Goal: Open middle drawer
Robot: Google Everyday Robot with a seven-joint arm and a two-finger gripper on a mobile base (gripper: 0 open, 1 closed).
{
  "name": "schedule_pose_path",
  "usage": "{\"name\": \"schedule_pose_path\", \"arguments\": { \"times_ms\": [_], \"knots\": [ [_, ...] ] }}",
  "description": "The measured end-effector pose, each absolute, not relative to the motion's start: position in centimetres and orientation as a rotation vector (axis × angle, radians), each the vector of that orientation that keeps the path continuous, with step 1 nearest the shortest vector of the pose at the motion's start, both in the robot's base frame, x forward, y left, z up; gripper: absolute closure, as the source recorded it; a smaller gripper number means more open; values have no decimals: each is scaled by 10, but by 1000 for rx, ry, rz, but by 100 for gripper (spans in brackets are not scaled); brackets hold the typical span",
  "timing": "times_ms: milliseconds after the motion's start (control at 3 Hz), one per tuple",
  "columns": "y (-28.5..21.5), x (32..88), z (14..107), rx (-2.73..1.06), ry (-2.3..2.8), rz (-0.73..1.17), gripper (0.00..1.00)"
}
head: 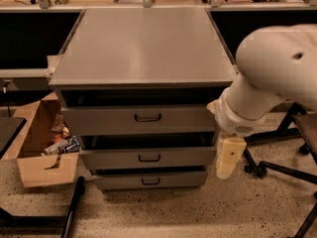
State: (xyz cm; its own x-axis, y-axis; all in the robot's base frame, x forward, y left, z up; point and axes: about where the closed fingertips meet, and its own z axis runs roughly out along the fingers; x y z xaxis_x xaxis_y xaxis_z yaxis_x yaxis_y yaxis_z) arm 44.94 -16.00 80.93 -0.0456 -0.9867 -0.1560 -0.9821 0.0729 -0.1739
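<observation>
Hanging at the right front corner of the cabinet point(143, 48), the gripper point(229, 157) points downward; whether it is apart or together cannot be told. Just left of it, at its height, sits the middle drawer point(109, 158).

The gripper point(229, 157) hung just right of the middle drawer point(119, 158). A cardboard box point(42, 155) lay well to its left, and a chair base point(280, 167) near its right.

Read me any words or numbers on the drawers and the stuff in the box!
No text can be read anywhere.
middle drawer: plain grey front, no label.
packets in the cardboard box: print cannot be made out.
gripper, beside the middle drawer's right end: no marking visible.
</observation>
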Motion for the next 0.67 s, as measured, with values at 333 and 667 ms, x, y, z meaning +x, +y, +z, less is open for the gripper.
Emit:
{"name": "schedule_pose_path", "arguments": {
  "times_ms": [333, 667],
  "knots": [
    [-130, 455, 745, -2037, 2056, 106, 0],
    [-131, 456, 739, -2038, 2057, 106, 0]
  ]
}}
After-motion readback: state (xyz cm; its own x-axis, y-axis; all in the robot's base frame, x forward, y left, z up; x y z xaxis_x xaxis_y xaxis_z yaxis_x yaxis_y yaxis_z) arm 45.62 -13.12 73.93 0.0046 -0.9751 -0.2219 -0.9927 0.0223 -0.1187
